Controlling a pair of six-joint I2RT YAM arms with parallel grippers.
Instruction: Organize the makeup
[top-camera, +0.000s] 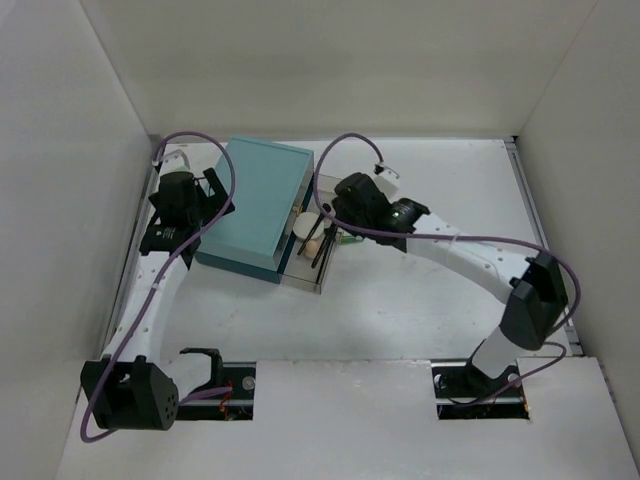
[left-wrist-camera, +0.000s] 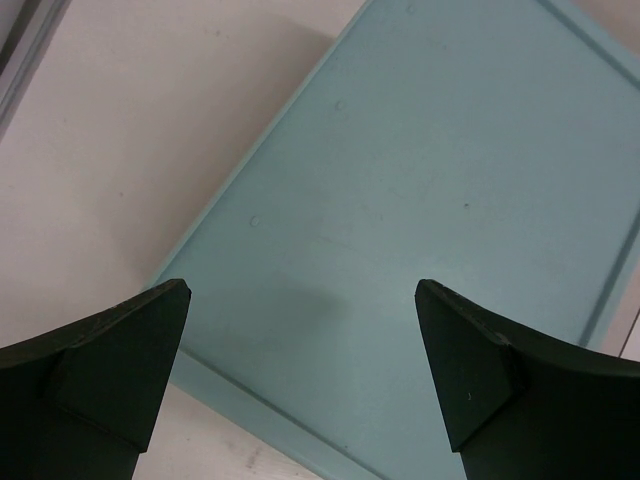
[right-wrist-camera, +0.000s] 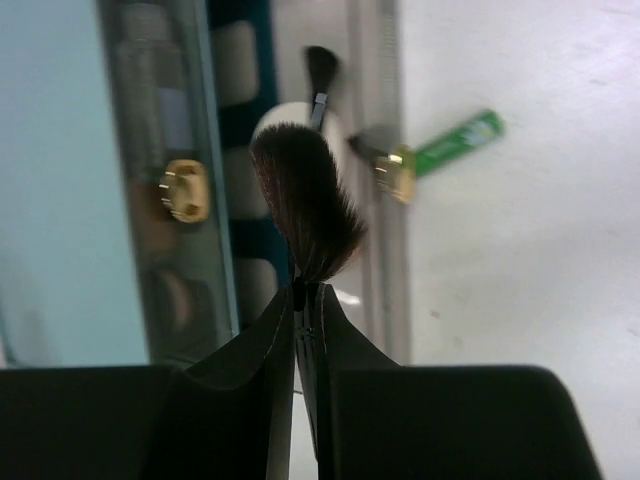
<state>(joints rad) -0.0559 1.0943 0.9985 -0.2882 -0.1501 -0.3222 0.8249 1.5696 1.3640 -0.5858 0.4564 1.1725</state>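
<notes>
My right gripper (right-wrist-camera: 308, 300) is shut on a black-handled makeup brush; its brown bristles (right-wrist-camera: 305, 200) stick out past the fingertips, above the clear tray (top-camera: 310, 275) beside the teal box (top-camera: 255, 205). In the tray lie a white puff (top-camera: 305, 222), a peach sponge (top-camera: 314, 243) and black brushes (top-camera: 324, 248). Another brush (right-wrist-camera: 320, 72) and the white puff (right-wrist-camera: 280, 115) show below in the right wrist view. My left gripper (left-wrist-camera: 303, 340) is open and empty over the teal box lid (left-wrist-camera: 420, 200).
A green tube (right-wrist-camera: 455, 143) lies on the white table right of the tray. White walls enclose the table on three sides. The teal box sits at the back left.
</notes>
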